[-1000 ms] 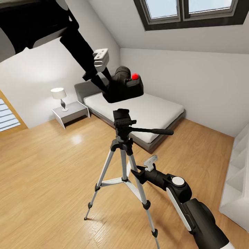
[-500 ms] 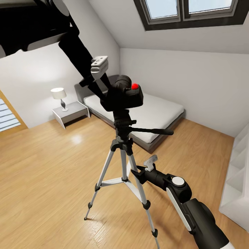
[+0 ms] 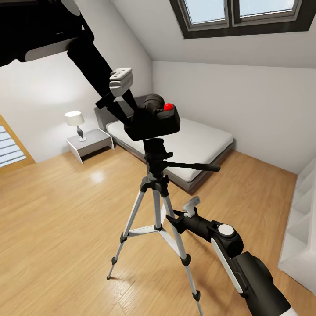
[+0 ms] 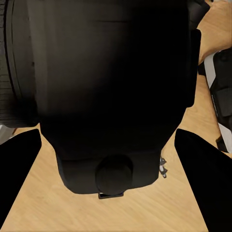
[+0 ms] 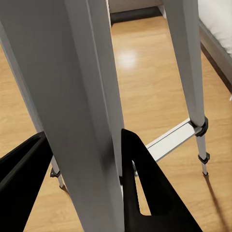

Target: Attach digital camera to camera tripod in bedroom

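The black digital camera (image 3: 156, 122) with its red button (image 3: 168, 106) is held just above the black head (image 3: 156, 152) of the camera tripod (image 3: 154, 206). My left gripper (image 3: 128, 117) comes down from the upper left and is shut on the camera's left side. In the left wrist view the camera (image 4: 111, 87) lies between the two dark fingers (image 4: 19, 183). My right gripper (image 3: 174, 218) is shut on a silver tripod leg (image 5: 92, 121) low down, with that leg running between its black fingers (image 5: 150, 193). The pan handle (image 3: 193, 166) points right.
Behind the tripod are the low grey bed (image 3: 206, 145), a white nightstand (image 3: 92, 144) with a lamp (image 3: 75, 119), and the skylight (image 3: 239, 15). A white shelf unit (image 3: 303, 219) stands at the right. Light wood floor (image 3: 57, 219) spreads to the left.
My left arm has brought the camera down close above the tripod head and shifted it slightly left. The right arm and the tripod have stayed still.
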Available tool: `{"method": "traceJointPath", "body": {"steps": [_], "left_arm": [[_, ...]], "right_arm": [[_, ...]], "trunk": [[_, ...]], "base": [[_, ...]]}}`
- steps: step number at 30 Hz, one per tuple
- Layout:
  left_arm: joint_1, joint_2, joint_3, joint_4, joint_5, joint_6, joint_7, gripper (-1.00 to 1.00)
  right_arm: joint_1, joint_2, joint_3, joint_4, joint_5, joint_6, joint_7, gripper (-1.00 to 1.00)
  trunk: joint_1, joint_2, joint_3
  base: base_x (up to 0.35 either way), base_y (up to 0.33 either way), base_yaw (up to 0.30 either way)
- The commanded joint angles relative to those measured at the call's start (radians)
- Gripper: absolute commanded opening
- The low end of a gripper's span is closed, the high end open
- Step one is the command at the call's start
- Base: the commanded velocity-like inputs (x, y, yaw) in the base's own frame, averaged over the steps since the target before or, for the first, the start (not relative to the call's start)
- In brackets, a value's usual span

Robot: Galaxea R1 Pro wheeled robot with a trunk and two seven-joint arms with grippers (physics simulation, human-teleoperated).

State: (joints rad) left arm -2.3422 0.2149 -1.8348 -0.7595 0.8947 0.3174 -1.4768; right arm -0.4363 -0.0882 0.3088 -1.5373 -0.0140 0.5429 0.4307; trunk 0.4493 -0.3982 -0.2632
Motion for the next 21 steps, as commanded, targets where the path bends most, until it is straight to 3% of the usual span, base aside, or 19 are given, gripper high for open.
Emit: {"method": "traceJointPath", "body": {"steps": [1, 15, 21], "left_arm": [[-0.003, 0.002, -0.007, -0.002, 0.012, 0.011, 0.000, -1.00], [-0.006, 0.026, -0.010, -0.003, 0.029, 0.014, 0.000, -1.00], [-0.006, 0.033, -0.012, -0.016, 0.060, 0.067, 0.000, -1.00]], "right_arm": [[-0.001, -0.001, 0.002, 0.056, 0.018, 0.005, 0.002, -1.00], [-0.001, -0.001, 0.003, 0.056, 0.017, 0.005, 0.002, -1.00], [-0.001, -0.001, 0.003, 0.056, 0.017, 0.005, 0.002, -1.00]], "trunk": [[0.001, -0.002, -0.002], [0.001, -0.002, -0.002], [0.001, -0.002, -0.002]], "base": [[0.000, 0.000, 0.000], [0.000, 0.000, 0.000], [0.000, 0.000, 0.000]]}}
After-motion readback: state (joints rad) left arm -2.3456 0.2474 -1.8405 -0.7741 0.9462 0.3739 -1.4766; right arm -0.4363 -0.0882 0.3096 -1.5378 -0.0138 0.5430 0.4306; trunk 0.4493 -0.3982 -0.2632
